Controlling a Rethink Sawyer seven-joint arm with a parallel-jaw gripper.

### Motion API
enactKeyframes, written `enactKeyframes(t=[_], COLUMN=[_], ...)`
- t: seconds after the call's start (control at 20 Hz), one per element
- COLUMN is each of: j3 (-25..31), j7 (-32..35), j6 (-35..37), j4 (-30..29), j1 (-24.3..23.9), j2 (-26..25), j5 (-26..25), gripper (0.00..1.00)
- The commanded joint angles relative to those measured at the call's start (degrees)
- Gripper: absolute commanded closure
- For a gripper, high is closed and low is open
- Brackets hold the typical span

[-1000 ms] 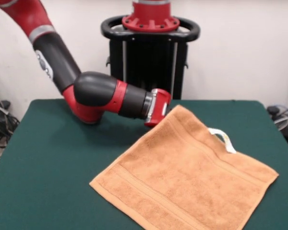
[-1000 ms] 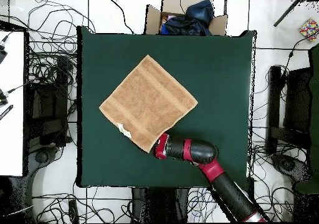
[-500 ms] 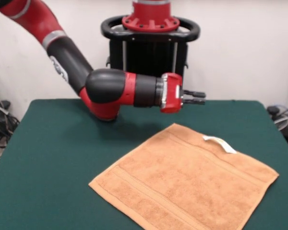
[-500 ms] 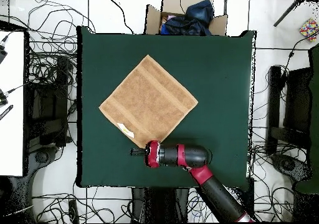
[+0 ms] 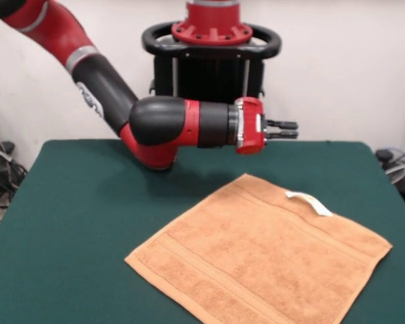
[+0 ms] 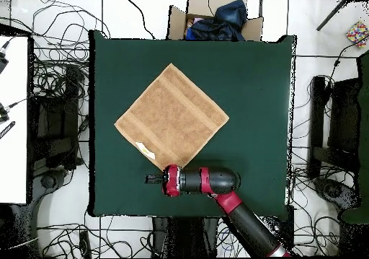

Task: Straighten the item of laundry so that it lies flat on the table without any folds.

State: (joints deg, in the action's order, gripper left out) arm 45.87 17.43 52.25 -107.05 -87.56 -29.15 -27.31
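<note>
Basically done: towel lies flat on the green surface, rotated diamond-wise, no folds visible, white tag on its far edge. Behind it, the hand hangs clear above the surface, pointing sideways, empty, prongs nearly together. Towel's near corner is cut off in front view.

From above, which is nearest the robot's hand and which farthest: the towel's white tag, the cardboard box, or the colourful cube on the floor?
Measured from the hand:
1. White tag, on the towel's edge just above the hand.
2. Cardboard box, beyond the table's top edge.
3. Colourful cube, top right corner.
</note>
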Motion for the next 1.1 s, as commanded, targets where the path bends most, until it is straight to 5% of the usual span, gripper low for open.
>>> enactKeyframes(t=[0.05, 0.6, 1.1], j3=[0.1, 4.4, 1.7], j7=[-4.6, 14.4, 10.3], j6=[0.2, -11.1, -12.4], j4=[5.1, -5.2, -6.3], j1=[3.5, 12.2, 15.0], j2=[2.2, 22.5, 26.8], j5=[-2.1, -4.0, -0.8], gripper=[1.0, 1.0, 1.0])
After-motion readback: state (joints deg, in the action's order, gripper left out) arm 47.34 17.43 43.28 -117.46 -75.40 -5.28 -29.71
